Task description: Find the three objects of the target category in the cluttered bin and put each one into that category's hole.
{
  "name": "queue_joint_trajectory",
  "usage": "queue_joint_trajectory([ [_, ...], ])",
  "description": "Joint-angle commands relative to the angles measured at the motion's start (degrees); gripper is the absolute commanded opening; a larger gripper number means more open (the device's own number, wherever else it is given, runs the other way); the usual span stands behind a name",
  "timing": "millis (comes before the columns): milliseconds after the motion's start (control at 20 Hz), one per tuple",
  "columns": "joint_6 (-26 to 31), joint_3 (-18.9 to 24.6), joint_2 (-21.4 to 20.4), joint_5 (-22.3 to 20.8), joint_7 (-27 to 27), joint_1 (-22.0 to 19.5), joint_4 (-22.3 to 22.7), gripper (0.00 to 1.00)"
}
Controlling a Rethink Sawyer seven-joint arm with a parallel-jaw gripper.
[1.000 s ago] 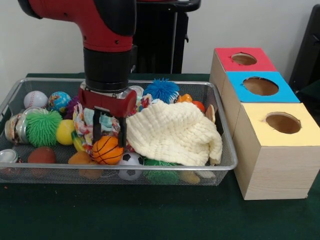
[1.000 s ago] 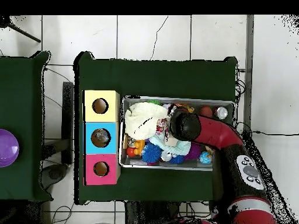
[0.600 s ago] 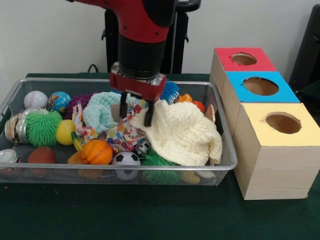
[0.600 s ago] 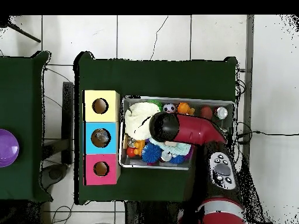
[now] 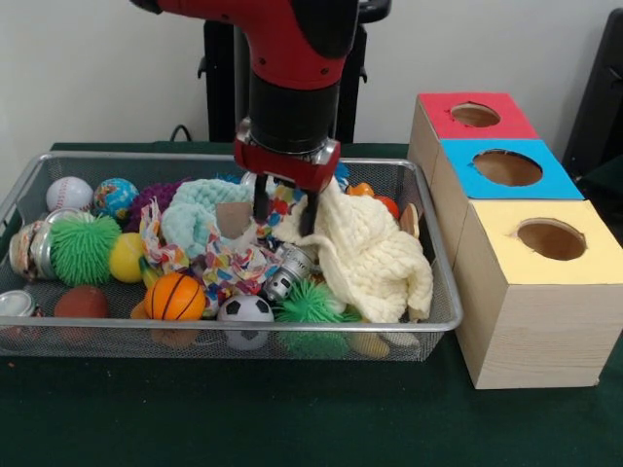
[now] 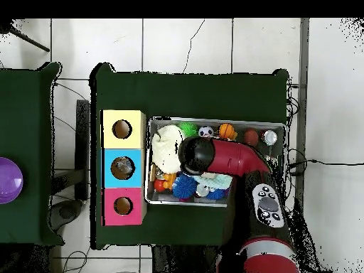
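The end effector (image 5: 284, 216) hangs at the middle of the wire bin (image 5: 443, 309), its 2 fingers spread wide and holding nothing, at the upper edge of the cream cloth (image 5: 375, 255), which drapes toward the bin's end nearest the 3 boxes. Which category is wanted cannot be told. The cloth looks light, limp and likely to snag neighbours; take it by a bunched fold. The basketball (image 5: 176, 296) and soccer ball (image 5: 245, 311) at the front rim look firm, smooth and prone to roll; grip across their widest part. The blue box (image 5: 508, 169) sits between the red and yellow ones.
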Motion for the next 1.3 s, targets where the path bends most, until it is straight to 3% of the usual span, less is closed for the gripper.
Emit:
queue_joint_trajectory([
  [50,-6.07,5.95,4.83,1.01,4.26,-2.78,4.28,1.0],
  [250,-12.07,8.46,7.73,-0.12,2.76,-5.12,3.37,1.0],
  [300,-18.48,10.27,8.76,-1.39,2.64,-6.62,3.77,1.0],
  [400,-25.11,10.86,9.81,-3.09,3.88,-7.34,3.82,1.0],
  [750,-30.01,11.1,12.27,-5.51,3.4,-8.37,2.44,1.0],
  [1150,-29.06,0.47,15.39,-7.26,5.19,-2.12,-4.16,1.0],
  [1300,-26.47,-7.39,16.99,-6.01,8.52,2.86,-7.62,1.0],
])
